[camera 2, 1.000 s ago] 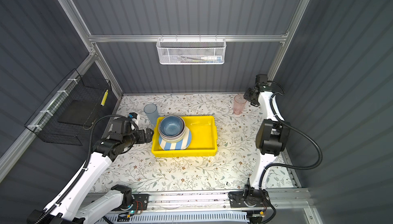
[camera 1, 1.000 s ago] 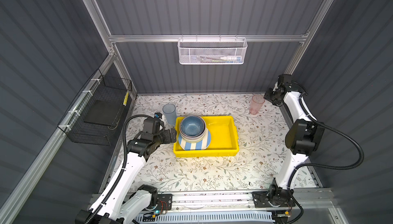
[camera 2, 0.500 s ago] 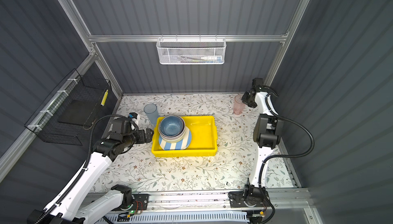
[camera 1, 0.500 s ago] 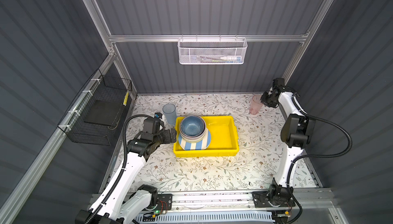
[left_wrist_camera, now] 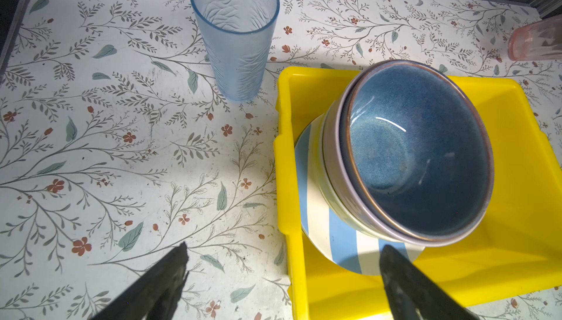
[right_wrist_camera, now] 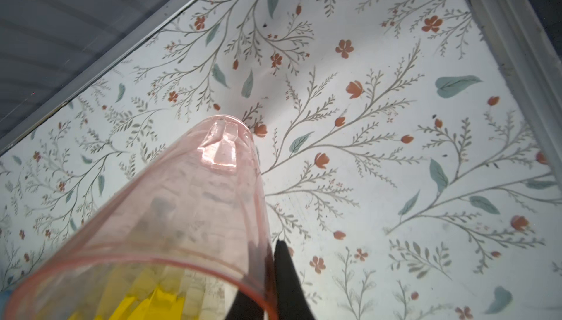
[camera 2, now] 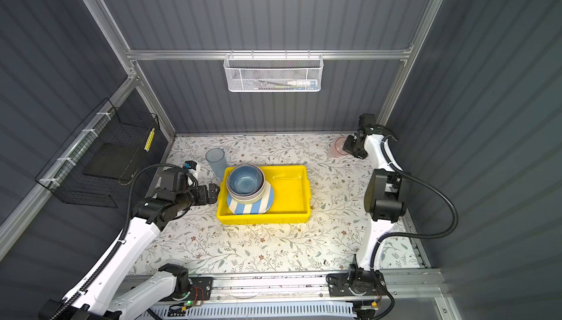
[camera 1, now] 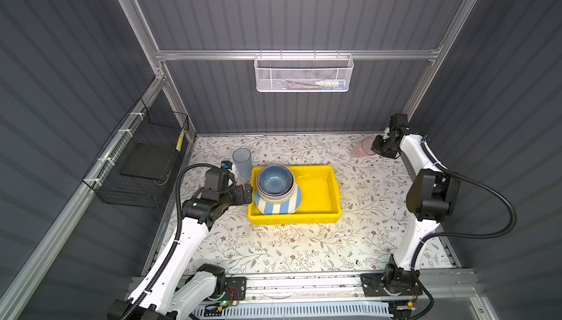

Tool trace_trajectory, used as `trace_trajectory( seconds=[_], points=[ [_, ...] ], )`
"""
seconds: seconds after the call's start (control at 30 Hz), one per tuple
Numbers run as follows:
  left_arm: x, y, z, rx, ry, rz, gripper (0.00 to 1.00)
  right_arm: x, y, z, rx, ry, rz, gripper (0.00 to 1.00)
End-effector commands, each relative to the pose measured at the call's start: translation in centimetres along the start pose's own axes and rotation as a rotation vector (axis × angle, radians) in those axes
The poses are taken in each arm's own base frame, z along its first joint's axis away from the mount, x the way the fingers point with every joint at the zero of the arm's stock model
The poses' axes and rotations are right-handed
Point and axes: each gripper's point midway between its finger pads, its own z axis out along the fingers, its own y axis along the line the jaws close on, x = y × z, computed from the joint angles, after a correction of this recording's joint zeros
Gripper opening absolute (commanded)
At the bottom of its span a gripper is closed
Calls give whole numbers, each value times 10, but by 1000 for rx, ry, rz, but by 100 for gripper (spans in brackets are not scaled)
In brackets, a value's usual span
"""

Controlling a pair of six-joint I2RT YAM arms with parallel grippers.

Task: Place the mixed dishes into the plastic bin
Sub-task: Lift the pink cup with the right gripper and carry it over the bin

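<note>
The yellow plastic bin (camera 1: 319, 194) (camera 2: 289, 194) sits mid-table. In its left half a dark blue bowl (camera 1: 274, 180) (left_wrist_camera: 416, 151) nests in a lilac and a pale green bowl on the blue-white striped plate (camera 1: 275, 209) (left_wrist_camera: 343, 242). A blue tumbler (camera 1: 242, 162) (left_wrist_camera: 240, 39) stands upright behind the bin's left corner. My left gripper (camera 1: 248, 192) (left_wrist_camera: 282, 247) is open, high above the bin's left rim. At the back right my right gripper (camera 1: 377, 146) (right_wrist_camera: 270, 248) is shut on the wall of the pink tumbler (camera 1: 362, 148) (right_wrist_camera: 182, 200), one finger inside, and the tumbler tilts.
A white mesh basket (camera 1: 302, 73) hangs on the back wall and a black wire basket (camera 1: 143, 163) on the left wall. The floral tabletop (camera 1: 304, 242) spreads in front of the bin. The back-right corner walls stand close to my right arm.
My right gripper has come down to the pink tumbler and shut on its wall, and the tumbler now tilts. The left arm has not moved.
</note>
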Motion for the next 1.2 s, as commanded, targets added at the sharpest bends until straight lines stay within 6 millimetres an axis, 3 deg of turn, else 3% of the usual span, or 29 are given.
trace_trajectory(
  seconds=[0.0, 0.23, 0.43, 0.7, 0.8, 1.17],
  points=[
    [0, 4, -1, -17, -6, 16, 100, 7, 38, -43, -61, -52, -127, 0],
    [0, 6, -1, -28, 0, 15, 100, 37, 89, -101, -100, -65, -333, 0],
    [-1, 7, -2, -33, -6, 14, 100, 70, 126, -117, -122, -29, -444, 0],
    [-2, 7, -4, -34, -12, 18, 100, 125, 155, -106, -195, 122, -546, 0],
    [-1, 7, -5, -35, -11, 19, 100, 140, 157, -97, -192, 174, -562, 0],
    [-2, 8, -7, -36, -19, 19, 100, 154, 136, -54, -20, 293, -560, 0]
  ],
)
